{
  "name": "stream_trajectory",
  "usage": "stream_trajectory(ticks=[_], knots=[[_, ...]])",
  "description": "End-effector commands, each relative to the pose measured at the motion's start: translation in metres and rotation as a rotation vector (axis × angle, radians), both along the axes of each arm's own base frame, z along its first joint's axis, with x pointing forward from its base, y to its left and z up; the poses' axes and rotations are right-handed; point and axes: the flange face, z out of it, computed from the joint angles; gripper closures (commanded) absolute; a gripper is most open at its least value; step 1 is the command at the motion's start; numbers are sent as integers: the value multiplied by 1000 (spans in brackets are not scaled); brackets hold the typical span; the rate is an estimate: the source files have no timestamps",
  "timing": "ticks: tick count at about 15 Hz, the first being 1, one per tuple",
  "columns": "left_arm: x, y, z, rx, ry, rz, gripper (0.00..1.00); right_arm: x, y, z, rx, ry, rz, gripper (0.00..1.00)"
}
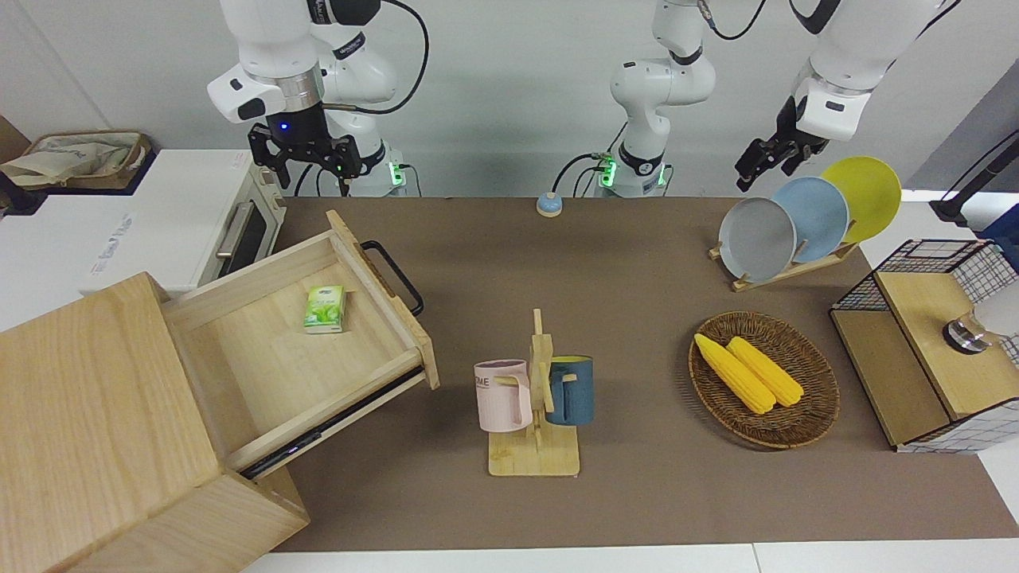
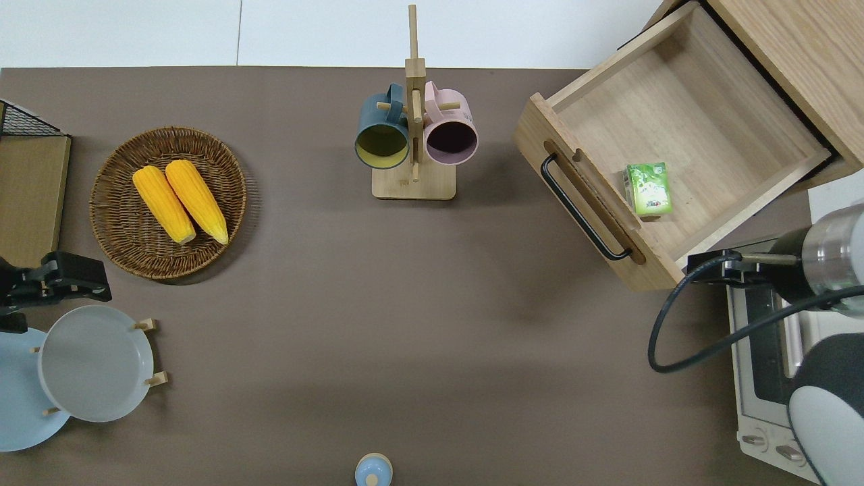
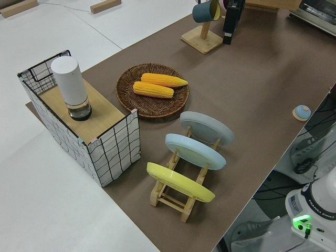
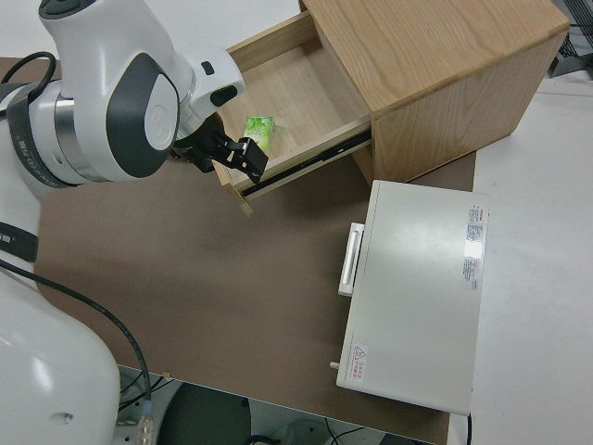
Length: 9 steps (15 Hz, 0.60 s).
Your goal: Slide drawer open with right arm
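Drawer (image 1: 294, 342) first, in the front view: it stands pulled well out of the pale wooden box (image 1: 95, 414) at the right arm's end of the bench (image 1: 637, 493), with a small green carton (image 1: 324, 309) lying inside and the black bar handle (image 1: 393, 276) on its front, facing the middle of the bench. The right gripper (image 1: 306, 159) hangs up near the toaster oven (image 1: 151, 223), apart from the handle, holding nothing; its jaws are open. The left arm is parked.

From overhead, the handle (image 2: 582, 206) runs diagonally across the drawer's front (image 2: 587, 202), and the right arm (image 2: 823, 270) comes in over the toaster oven (image 2: 776, 364). The handle lies away from the wrist, toward the middle of the bench (the right arm is far the nearer one). The gripper itself is partly in view beside the wrist here.

The left side view shows only a bit of the drawer, at the top edge.

In the right side view the right gripper (image 4: 227, 153) is over the drawer's front corner (image 4: 236, 190), and the arm's bulk hides the handle. The task looks essentially done.
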Motion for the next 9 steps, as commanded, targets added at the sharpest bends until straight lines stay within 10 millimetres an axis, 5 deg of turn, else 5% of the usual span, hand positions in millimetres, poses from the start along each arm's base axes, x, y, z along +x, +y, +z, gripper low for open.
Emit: stream_trajectory(ticks=[1,6,9], knots=[[-3,0,4,-5,-7,-9,7,14,-15,12,84,-27,-11,9],[-3,-1,4,-5,-7,-10,7,18,-34,11,84,-28,-45,9],[-3,0,4,-5,-7,-9,7,24,-28,12,85,-31,-32,9]])
